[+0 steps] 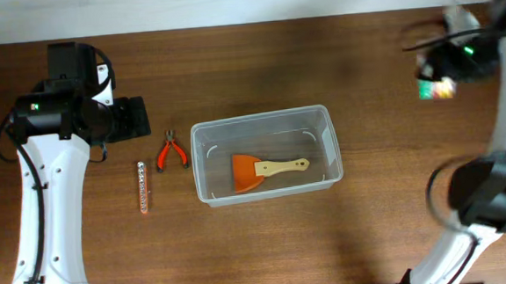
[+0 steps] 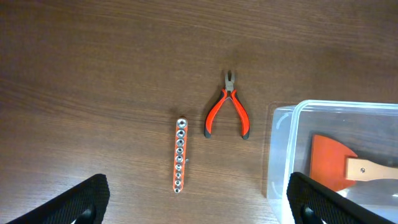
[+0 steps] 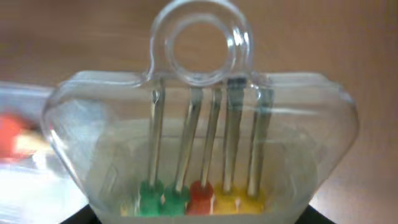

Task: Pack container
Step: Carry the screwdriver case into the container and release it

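**Container, clear plastic, one item inside: remote station log**

Container (image 1: pixel 260 117): see-through rectangular tub with rounded corners and a rim, open side up. It stands at the middle of the table, long axis running left to right in my overhead view. My left wrist camera catches one end of it (image 2: pixel 283 155) at the right edge of the frame.

Contents: one scraper (image 1: pixel 263 169) lying flat on the tub floor, orange blade to the left and pale wooden handle to the right, in line with the tub's long axis.

Loose stock, left of the tub:
- Red-handled pliers (image 1: pixel 172 152), just beside the tub's short wall.
- Socket rail (image 1: pixel 144 186), further left, apart from the pliers, long axis across the tub's.

Left gripper (image 2: pixel 199 211): jaws spread wide with nothing between them. It hangs above the bare wood near the rail, camera looking down at a slant. The white arm runs up the left side of the overhead view.

Right gripper (image 1: pixel 446 60): blurred overhead, at the far right corner, well apart from the tub. It grips a clear plastic pack (image 3: pixel 205 143) with a round hanging loop. The pack holds five thin metal shafts with green, red and yellow ends.

Surface: table (image 1: pixel 330 243) of dark brown wood grain, with a pale strip beyond its far edge.
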